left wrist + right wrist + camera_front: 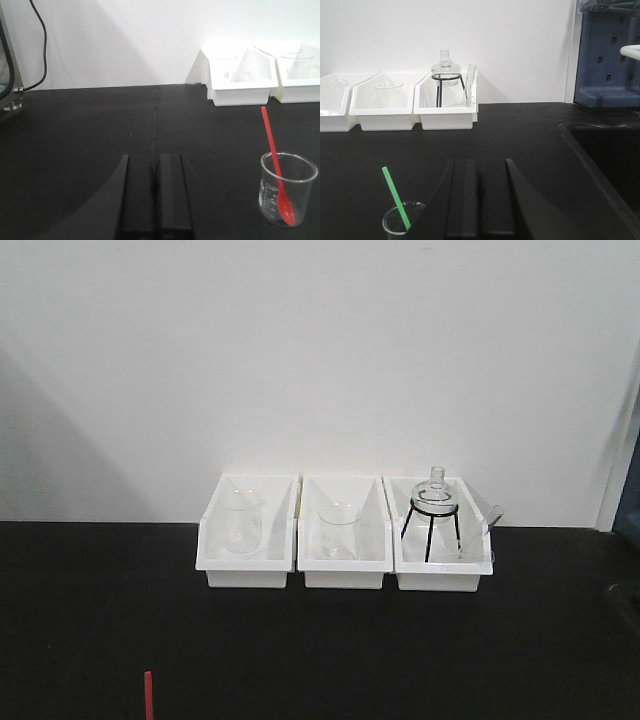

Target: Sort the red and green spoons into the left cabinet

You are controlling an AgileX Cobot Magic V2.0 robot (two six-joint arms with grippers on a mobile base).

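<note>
The red spoon (273,147) stands bowl-down in a clear glass beaker (288,189) on the black tabletop, to the right of my left gripper (154,159). That gripper is shut and holds nothing. Only the tip of the red spoon's handle (148,696) shows in the front view. The green spoon (395,197) leans in another small beaker (403,222), just left of my right gripper (480,163), which is also shut and empty. A grey metal upright (6,65) at the far left edge looks like part of the left cabinet; the rest of it is out of view.
Three white bins (345,532) holding glass beakers, a flask on a black tripod (433,512) and a test tube sit against the back wall. A blue pegboard unit (607,55) and a recessed sink (610,155) lie to the right. A black cable (42,45) hangs at the left.
</note>
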